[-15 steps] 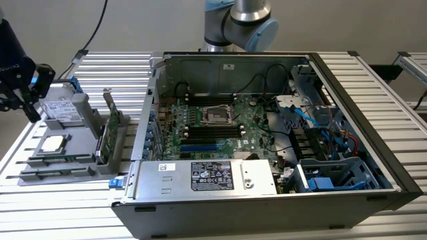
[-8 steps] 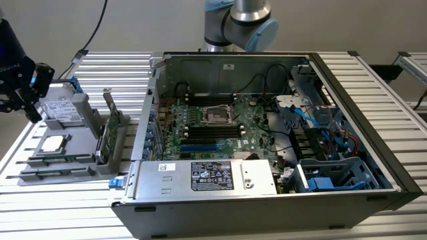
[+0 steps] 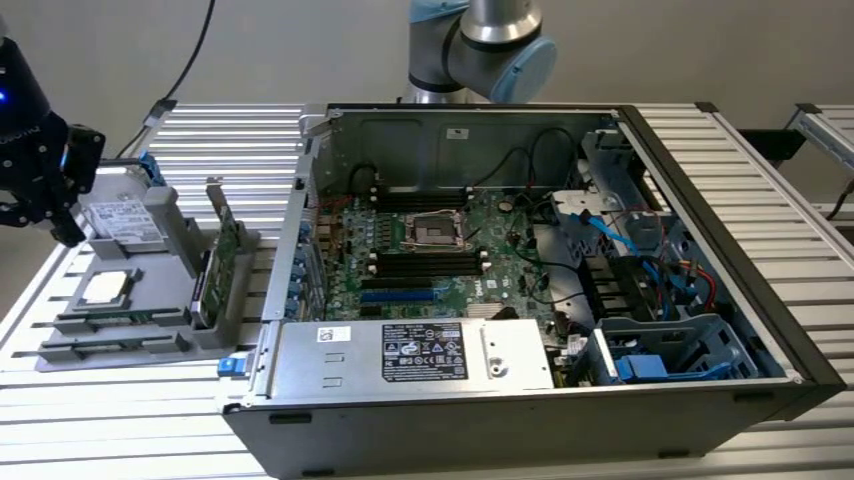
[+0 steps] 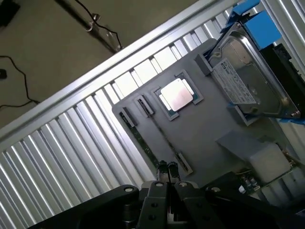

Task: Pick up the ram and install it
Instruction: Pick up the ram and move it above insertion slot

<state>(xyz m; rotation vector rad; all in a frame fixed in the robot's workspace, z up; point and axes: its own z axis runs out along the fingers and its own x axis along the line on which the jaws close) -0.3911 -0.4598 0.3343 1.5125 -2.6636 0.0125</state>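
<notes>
Gripper [image 4: 167,172]: shut, fingertips pressed together, nothing held; hangs over the tray near one end of the ram slots.
Ram [image 4: 141,138]: thin green strip, seems to sit on edge in a narrow slot of the gray tray [image 4: 209,129], just beside the CPU [image 4: 177,95]; gripper not touching it.
Tray neighbours: HDD [image 4: 248,81] at the far end; green card [image 3: 220,265] upright on the side toward the case.
Case [image 3: 694,400]: open, on the counter [image 3: 120,430]; mobo slots [image 3: 424,263] are dark and narrow, w/ cables close on the exterior view's right.
Risk 1: going down w/ jaws shut, the tips would land on the ram's top edge or the tray instead of straddling it; could chip the board or shove the tray.
Risk 2: a second thin slot runs right alongside; a small offset puts a finger in the wrong groove and the grip misses.
Risk 3: thin, long part; a pinch off-centre or near one end lets it tilt or slip on the lift.
Risk 4: upright card and case wall lie betw. tray and mobo; a low carry could clip them.
Risk 5: at the slot, a tilted or misaligned ram would jam, esp. if pressed unevenly.
</notes>
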